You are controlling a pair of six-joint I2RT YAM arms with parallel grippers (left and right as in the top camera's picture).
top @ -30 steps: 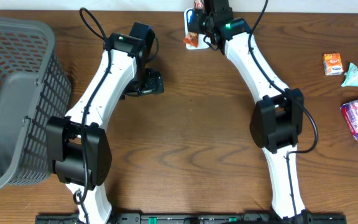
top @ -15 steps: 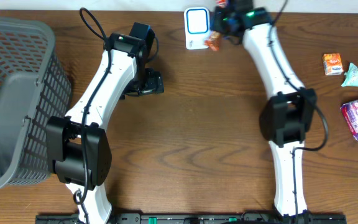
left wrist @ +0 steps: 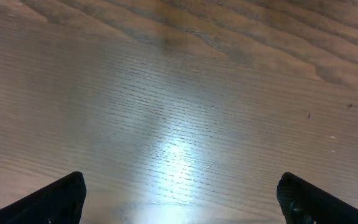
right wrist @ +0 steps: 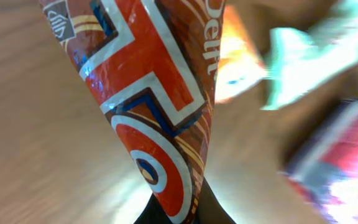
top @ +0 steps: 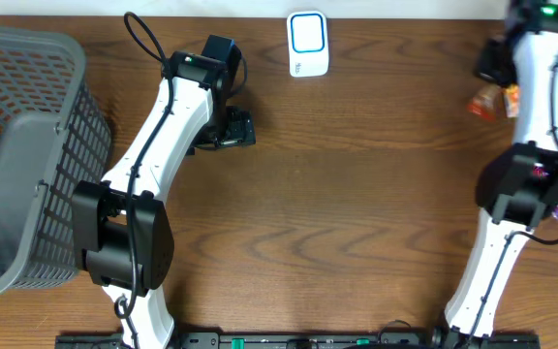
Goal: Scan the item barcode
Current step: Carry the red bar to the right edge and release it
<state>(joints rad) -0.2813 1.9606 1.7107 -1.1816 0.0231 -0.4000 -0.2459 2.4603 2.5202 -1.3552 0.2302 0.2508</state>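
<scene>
— Changed in the last second?
— Snack packet point(top: 485, 101): gone from over the scanner point(top: 308, 44) at far centre. Now at far right, hanging above the bench point(top: 356, 194), pinched by its narrow end in the right jaws, pressed tight on the foil. Right arm point(top: 541, 87): swept rightward with it. Left arm point(top: 163, 126): unmoved, left jaws spread wide over bare wood, holding nothing.

— Meaning for the scan?
— By judgement only: pass over the reader probably finished, packet on its way to a set-down among the goods at right. No confirming a successful read from these views.

— Tally?
— Scanner: one, white, flat on the bench. Basket point(top: 27, 145): one, grey, far left edge. Held packet: one, red and orange. Loose goods at right: three, blurred in the right wrist view, namely orange box point(right wrist: 238, 56), pale green pack point(right wrist: 303, 56) and pink pack point(right wrist: 347, 162); largely hidden beneath the right arm from overhead. Arms: two.
</scene>
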